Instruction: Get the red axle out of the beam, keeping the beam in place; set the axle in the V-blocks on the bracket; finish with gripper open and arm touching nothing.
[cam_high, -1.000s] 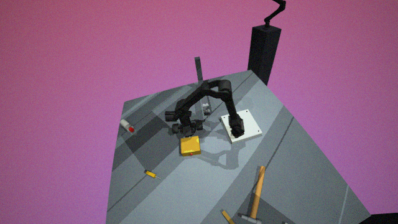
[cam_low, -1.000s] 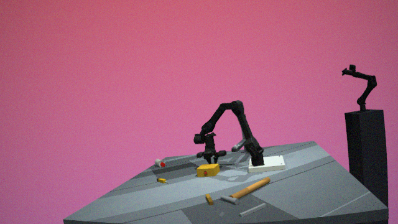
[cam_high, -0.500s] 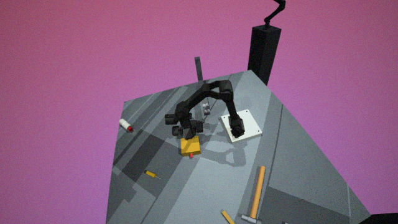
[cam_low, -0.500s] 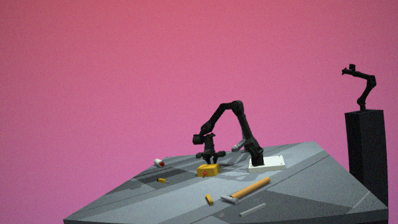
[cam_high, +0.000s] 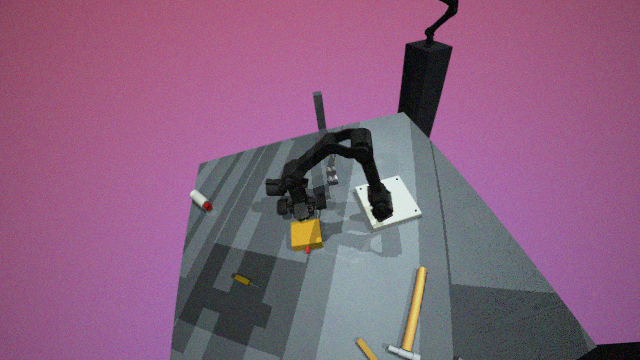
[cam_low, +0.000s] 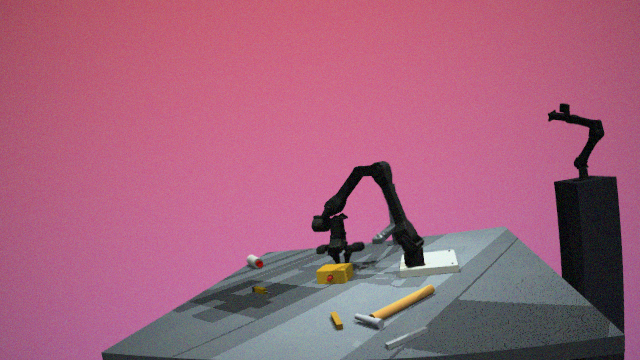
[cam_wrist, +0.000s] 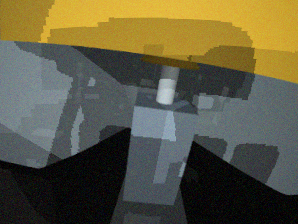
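Looks partway through the first step; shows the red axle (cam_high: 308, 249) (cam_low: 330, 278) as a stub at the near face of the yellow beam (cam_high: 306, 234) (cam_low: 335, 273) (cam_wrist: 150, 30), just below centre of the top view; has the gripper (cam_high: 303, 215) (cam_low: 342, 260) (cam_wrist: 154, 139) closed partway on a grey block (cam_wrist: 161, 150) with a pale pin (cam_wrist: 166, 91), probably for pushing the axle through; leaves full extraction, pickup, placing on what seem the V-blocks (cam_high: 332, 176), upper middle of the top view, then release and backing off; must not drag the beam.
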